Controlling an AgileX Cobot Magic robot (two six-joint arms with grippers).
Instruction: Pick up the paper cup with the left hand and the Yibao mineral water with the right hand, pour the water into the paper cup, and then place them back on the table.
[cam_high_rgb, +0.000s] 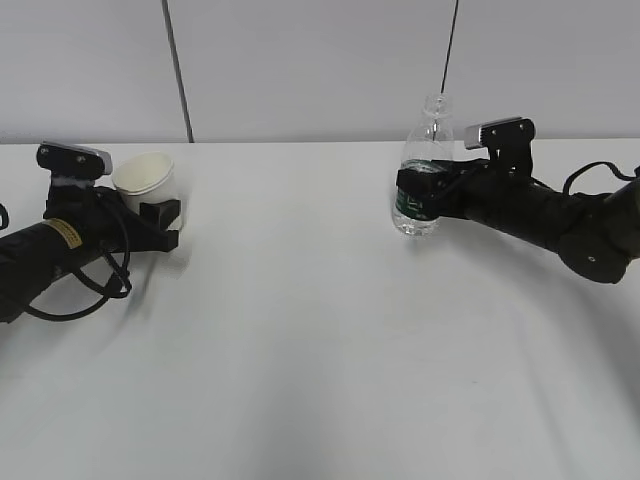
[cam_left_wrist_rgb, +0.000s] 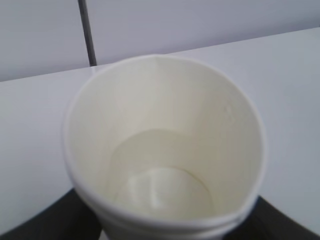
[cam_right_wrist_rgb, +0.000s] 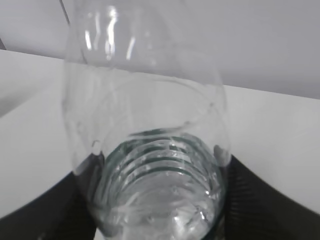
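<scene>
on the left of the white counter (cam_high_rgb: 320, 330), the left hand (cam_high_rgb: 160, 222) has its jaws on either side of the paper cup (cam_high_rgb: 146, 180). the cup stands upright between them, and the left wrist view looks straight down into its cream inside (cam_left_wrist_rgb: 162, 165), with dark jaw edges showing at both lower corners. the jaws look pressed against the cup wall, pinching it, though the cup's base seems to rest on or just above the counter; i cannot tell which. a water line shows in it, above its bottom.

well apart to the right, the right hand (cam_high_rgb: 420, 190) pinches the yibao mineral water (cam_high_rgb: 425, 165) at its green label; the bottle is upright, capless, with water low in its body (cam_right_wrist_rgb: 160, 195).

both grasps look made, and the step in hand is placing both back on the counter, with pouring already done. the next move likely calls for opening both hands and letting go of the cup and the bottle on the counter.
</scene>
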